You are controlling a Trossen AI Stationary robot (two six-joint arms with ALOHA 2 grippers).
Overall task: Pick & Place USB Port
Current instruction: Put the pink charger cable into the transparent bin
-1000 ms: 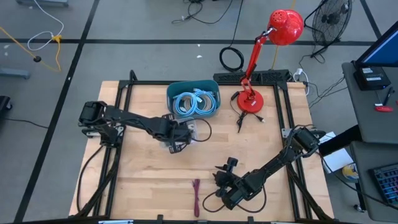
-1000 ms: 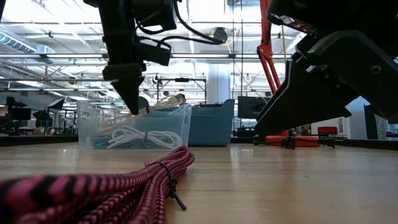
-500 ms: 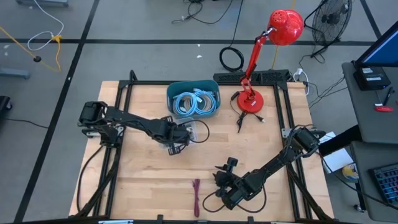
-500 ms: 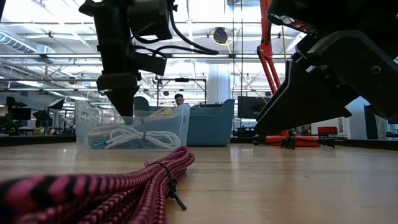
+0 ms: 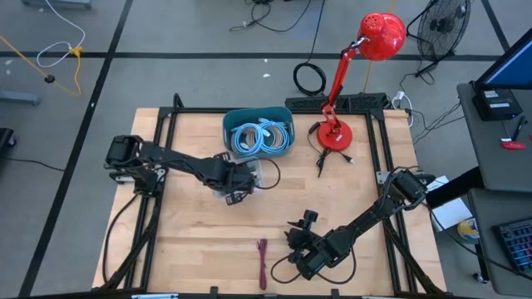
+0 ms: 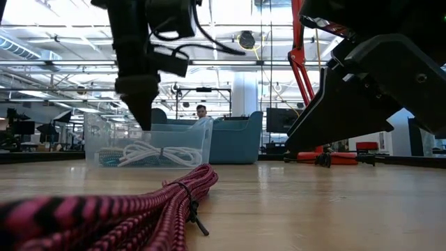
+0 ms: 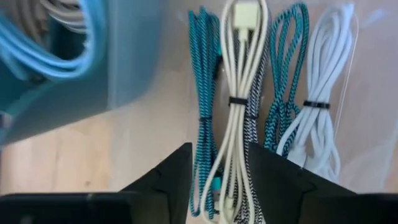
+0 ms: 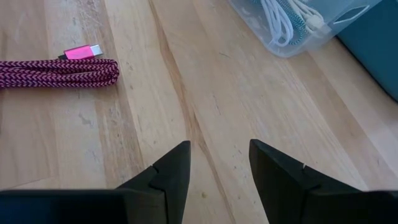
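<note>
While the left end effector (image 5: 237,193) hangs open over the clear bin (image 5: 259,176), its fingers (image 7: 165,180) straddle a cream cable (image 7: 233,118) just beyond. Lifting carelessly could snag that bundle. The right end effector (image 8: 214,163) waits, parted and empty, near the pink cable (image 8: 59,71).

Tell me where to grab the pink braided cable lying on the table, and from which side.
Take the pink cable across the middle of its bundle, coming straight down from above. It lies flat on the wooden table as a narrow, straight bunch, so fingers should straddle its width. Avoid the plug end, which sticks out loose. The open right end effector is closest.
</note>
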